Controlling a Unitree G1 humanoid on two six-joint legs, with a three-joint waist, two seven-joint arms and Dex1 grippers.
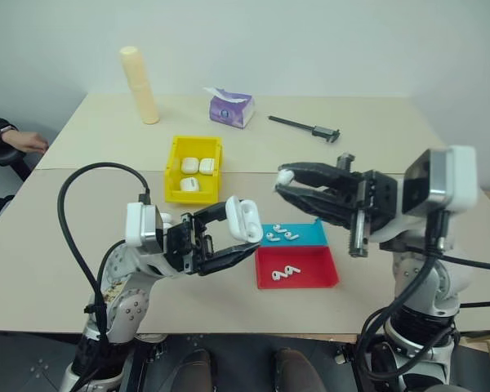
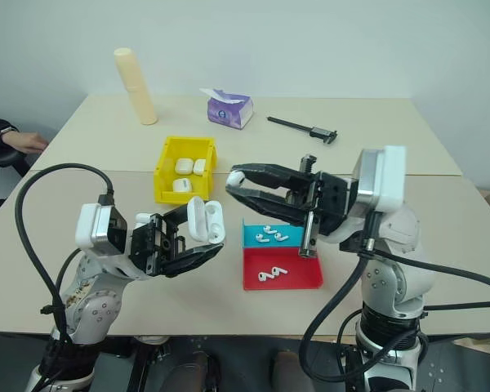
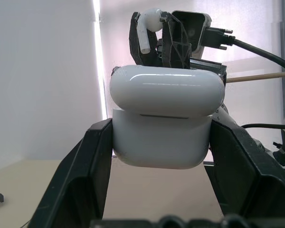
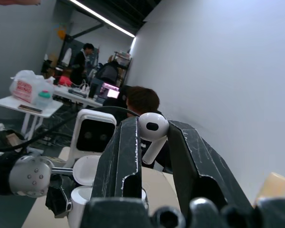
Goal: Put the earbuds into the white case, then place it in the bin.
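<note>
My left gripper [image 1: 242,235] is shut on the white case [image 1: 245,219] and holds it above the table's front with its hinged lid swung open. In the left wrist view the case [image 3: 165,142] sits between the two black fingers. My right gripper [image 1: 282,183] is shut on one white earbud [image 1: 285,175], held in the air just right of the case and slightly higher. The right wrist view shows that earbud [image 4: 152,129] pinched between the fingertips, stem down. Behind the case stands the yellow bin [image 1: 172,163] with three white cases inside.
A half-blue, half-red tray [image 1: 318,269] lies below my right gripper with loose earbuds [image 1: 279,235] in both halves. Along the far side of the table are a purple tissue pack [image 1: 230,108], a black caliper [image 1: 304,126] and a cream cylinder [image 1: 140,85]. A person's hand [image 1: 23,141] rests at the left edge.
</note>
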